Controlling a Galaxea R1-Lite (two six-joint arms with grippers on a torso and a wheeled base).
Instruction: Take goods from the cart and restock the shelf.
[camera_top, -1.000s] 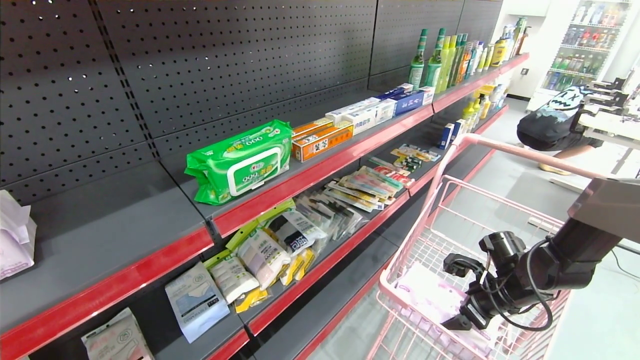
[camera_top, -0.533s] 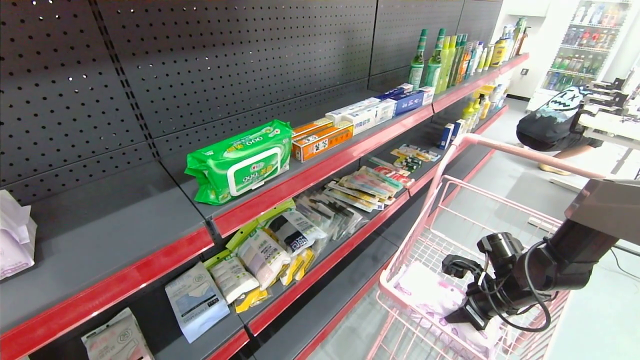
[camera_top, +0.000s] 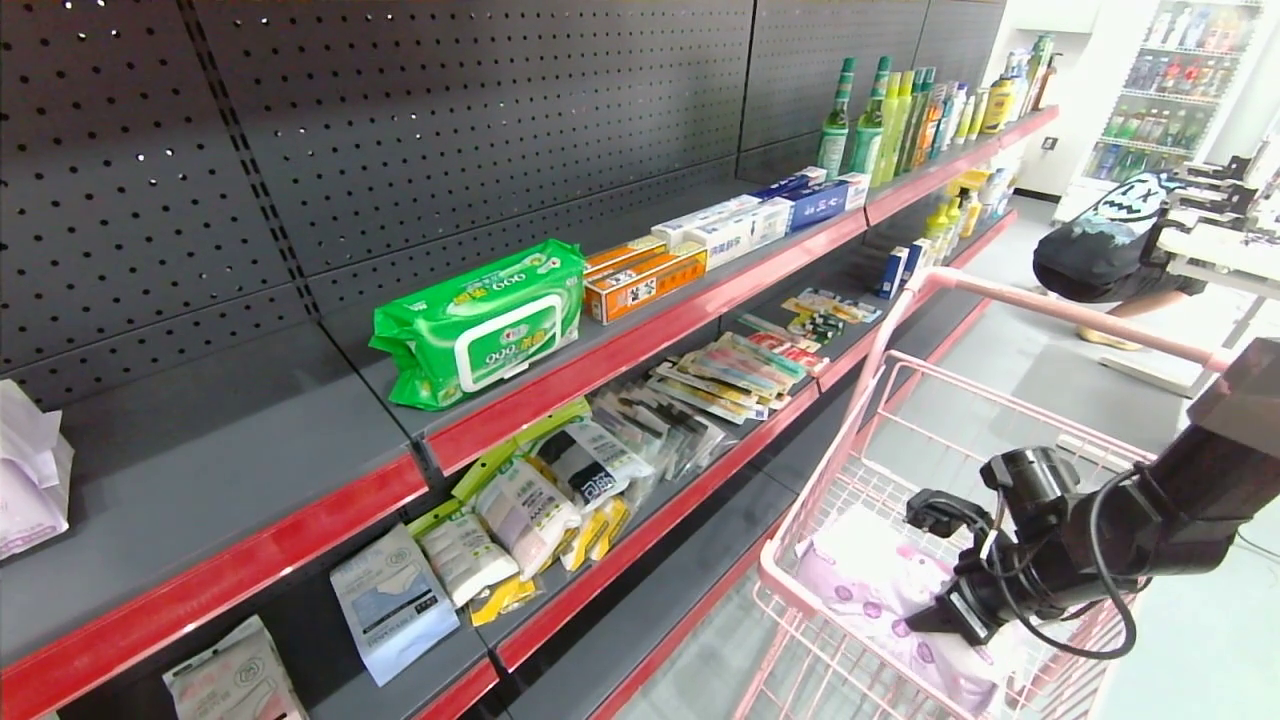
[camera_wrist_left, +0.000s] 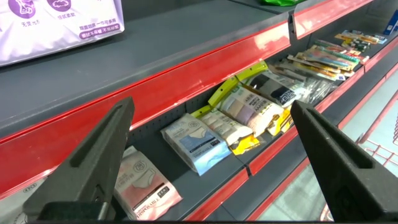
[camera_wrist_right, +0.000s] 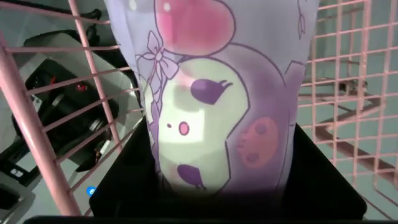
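Observation:
A soft pack with a purple cartoon print (camera_top: 880, 590) lies inside the pink cart (camera_top: 790, 585). My right gripper (camera_top: 935, 628) is shut on its upper edge. The right wrist view has the pack (camera_wrist_right: 217, 106) squeezed between the two dark fingers (camera_wrist_right: 134, 180) of the right gripper (camera_wrist_right: 224, 186). My left gripper (camera_wrist_left: 211, 107) is open and holds nothing, level with the red edge of the upper shelf (camera_wrist_left: 186, 68). On the head view's left, a bare grey stretch of that shelf (camera_top: 230, 430) lies between a purple-white pack (camera_top: 30, 470) and a green wipes pack (camera_top: 480, 320).
Boxes (camera_top: 650, 275) and bottles (camera_top: 880, 115) stand further along the upper shelf. The lower shelf holds bagged goods (camera_top: 520, 510) and flat packets (camera_top: 730, 370). The cart's handle bar (camera_top: 1050, 310) crosses above my right arm. Beside the cart lies bare floor (camera_top: 1180, 640).
My right gripper has closed on the purple pack, which still lies in the cart. The shelf goods are unchanged.

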